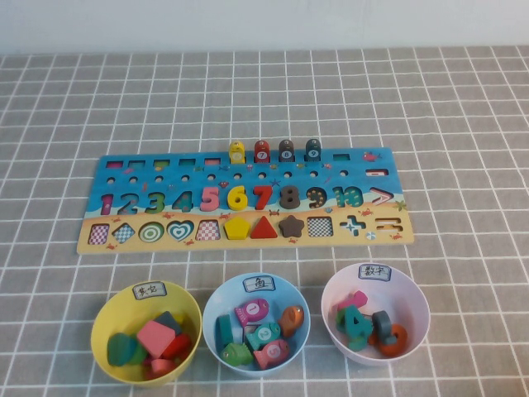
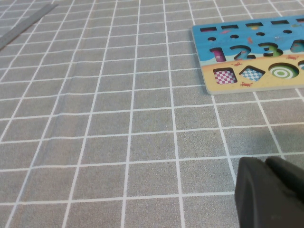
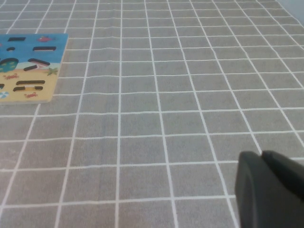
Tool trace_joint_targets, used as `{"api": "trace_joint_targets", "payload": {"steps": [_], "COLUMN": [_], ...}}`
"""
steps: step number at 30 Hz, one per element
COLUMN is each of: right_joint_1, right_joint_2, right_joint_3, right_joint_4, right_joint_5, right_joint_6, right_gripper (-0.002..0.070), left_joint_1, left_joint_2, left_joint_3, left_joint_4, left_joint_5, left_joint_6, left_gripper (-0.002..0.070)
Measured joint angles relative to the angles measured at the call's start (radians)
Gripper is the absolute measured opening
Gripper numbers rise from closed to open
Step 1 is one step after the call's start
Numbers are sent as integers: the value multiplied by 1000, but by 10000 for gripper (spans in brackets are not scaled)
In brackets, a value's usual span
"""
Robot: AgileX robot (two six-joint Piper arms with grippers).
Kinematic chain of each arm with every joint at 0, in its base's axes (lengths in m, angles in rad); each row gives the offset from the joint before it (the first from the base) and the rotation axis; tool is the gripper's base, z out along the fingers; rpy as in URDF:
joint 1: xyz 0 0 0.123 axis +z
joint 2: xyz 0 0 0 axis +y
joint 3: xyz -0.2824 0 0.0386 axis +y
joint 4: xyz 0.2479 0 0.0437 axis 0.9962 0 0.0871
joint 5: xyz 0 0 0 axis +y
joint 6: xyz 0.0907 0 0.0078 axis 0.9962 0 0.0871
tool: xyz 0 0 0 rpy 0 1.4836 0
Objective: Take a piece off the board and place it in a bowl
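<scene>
While both grippers sit away from the board (image 1: 248,198), the right gripper (image 3: 268,190) is closed, empty; the left gripper is too. The grey nine (image 1: 383,322) lies in the pink bowl (image 1: 413,294) near the board.

Neither arm appears in the high view. In the left wrist view only a dark corner of the left gripper (image 2: 270,192) shows, cut off by the frame's edge. The right gripper (image 3: 270,187) is cropped the same way in the right wrist view, its fingers pressed together. Each wrist view catches only one end of the long flat blue-and-sand puzzle board (image 2: 251,57). In the whitish pale-pink round plastic bowl (image 1: 411,285), the small dark slate wooden piece (image 1: 383,321) lies on top, its numeral unreadable.
</scene>
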Motion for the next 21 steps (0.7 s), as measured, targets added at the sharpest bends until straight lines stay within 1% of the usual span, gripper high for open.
{"api": "trace_joint_targets", "payload": {"steps": [3,7,9,21], "right_joint_1": [0,0,0,0], "right_joint_2": [0,0,0,0], "right_joint_3": [0,0,0,0], "right_joint_4": [19,124,155,196], "right_joint_5": [0,2,2,4], "right_joint_6": [-28,-170,-203,-227], "right_gripper": [-17,-17,-17,-17], "left_joint_1": [0,0,0,0], "left_joint_2": [0,0,0,0], "left_joint_3": [0,0,0,0], "left_joint_4": [0,0,0,0], "left_joint_5": [0,0,0,0], "left_joint_6": [0,0,0,0], "left_gripper": [-4,-4,-4,-4]}}
